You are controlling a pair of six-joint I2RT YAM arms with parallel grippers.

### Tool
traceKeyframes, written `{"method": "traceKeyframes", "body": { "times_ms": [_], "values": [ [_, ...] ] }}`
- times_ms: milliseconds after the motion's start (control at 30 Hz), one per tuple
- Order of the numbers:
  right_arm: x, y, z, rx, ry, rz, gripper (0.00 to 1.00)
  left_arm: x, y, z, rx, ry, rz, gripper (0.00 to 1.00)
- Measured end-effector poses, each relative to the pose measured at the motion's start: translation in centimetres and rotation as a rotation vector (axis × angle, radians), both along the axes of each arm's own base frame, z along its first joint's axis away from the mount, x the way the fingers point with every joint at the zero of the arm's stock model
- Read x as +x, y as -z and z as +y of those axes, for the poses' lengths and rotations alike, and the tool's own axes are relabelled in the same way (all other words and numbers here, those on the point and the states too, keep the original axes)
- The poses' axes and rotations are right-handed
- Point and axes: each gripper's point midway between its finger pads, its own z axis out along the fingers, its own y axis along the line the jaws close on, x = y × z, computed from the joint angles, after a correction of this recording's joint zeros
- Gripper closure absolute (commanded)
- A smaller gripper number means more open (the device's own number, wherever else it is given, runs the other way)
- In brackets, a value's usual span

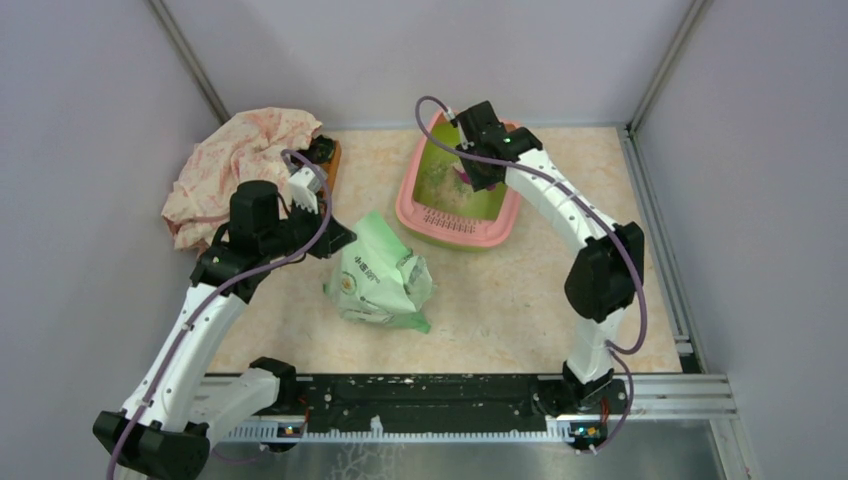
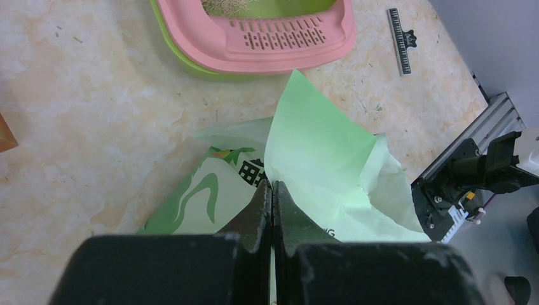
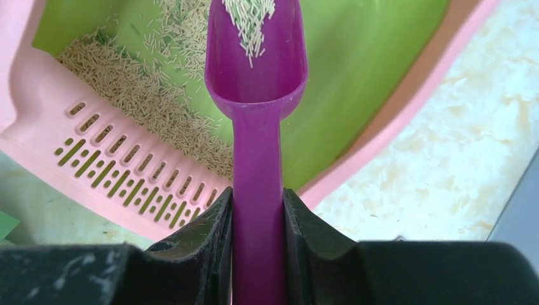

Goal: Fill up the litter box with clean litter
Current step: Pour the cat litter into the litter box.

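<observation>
The litter box [image 1: 440,232] stands at the back centre, pink-rimmed [image 3: 407,86] and lime-green inside [image 2: 286,44]. Clean litter [image 3: 140,95] lies in a loose heap against its slotted ledge. My right gripper [image 3: 257,194] hangs over the box [image 1: 470,175], shut on the handle of a magenta scoop [image 3: 257,76]. A few granules sit in the scoop's bowl, above the box's inside. The light green printed bag [image 1: 380,275] lies crumpled in the middle of the table. My left gripper [image 2: 272,184] is shut on the bag's raised edge [image 2: 318,146], at its left side [image 1: 340,238].
A pink floral cloth [image 1: 240,165] is bunched at the back left, partly over a brown board [image 1: 330,155]. A small black ruler strip [image 2: 400,38] lies right of the box. Grey walls close three sides; a metal rail [image 1: 660,395] runs along the front.
</observation>
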Motion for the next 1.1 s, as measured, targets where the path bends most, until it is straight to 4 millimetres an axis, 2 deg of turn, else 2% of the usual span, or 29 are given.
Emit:
{"method": "traceKeyframes", "body": {
  "times_ms": [200,267,367,500,567,700,900,967,1033,1100],
  "values": [
    [-1.2,-3.5,-1.2,0.022,0.006,-0.087,1.0,0.0,0.0,0.0,-0.003,-0.001,0.003,1.0],
    [-1.4,-3.5,-1.5,0.023,0.007,-0.092,1.0,0.0,0.0,0.0,-0.003,-0.002,0.004,1.0],
    [-2.7,-2.2,-2.4,0.004,0.009,-0.056,1.0,0.0,0.0,0.0,-0.007,-0.004,0.008,1.0],
    [-3.4,-0.6,-2.9,-0.013,0.008,-0.012,1.0,-0.1,0.0,-0.1,-0.009,-0.005,0.011,1.0],
    [-3.4,-0.4,-2.9,-0.013,0.007,-0.008,1.0,-0.1,0.0,-0.1,-0.01,-0.005,0.011,1.0],
    [-2.9,-1.1,-2.6,0.011,0.009,-0.053,1.0,-0.1,0.0,-0.1,-0.01,-0.005,0.011,1.0],
    [-2.6,-3.2,-2.5,0.044,0.009,-0.108,1.0,-0.1,0.0,-0.1,-0.009,-0.006,0.012,1.0],
    [-2.2,-2.7,-2.3,0.03,0.007,-0.075,1.0,-0.1,0.0,-0.1,-0.01,-0.005,0.012,1.0],
    [-1.8,-1.2,-2.0,0.019,0.003,-0.042,1.0,-0.1,0.0,-0.1,-0.009,-0.005,0.012,1.0],
    [-2.3,0.9,-2.0,0.0,-0.003,0.011,1.0,-0.1,0.0,-0.1,-0.009,-0.005,0.012,1.0]
  ]
}}
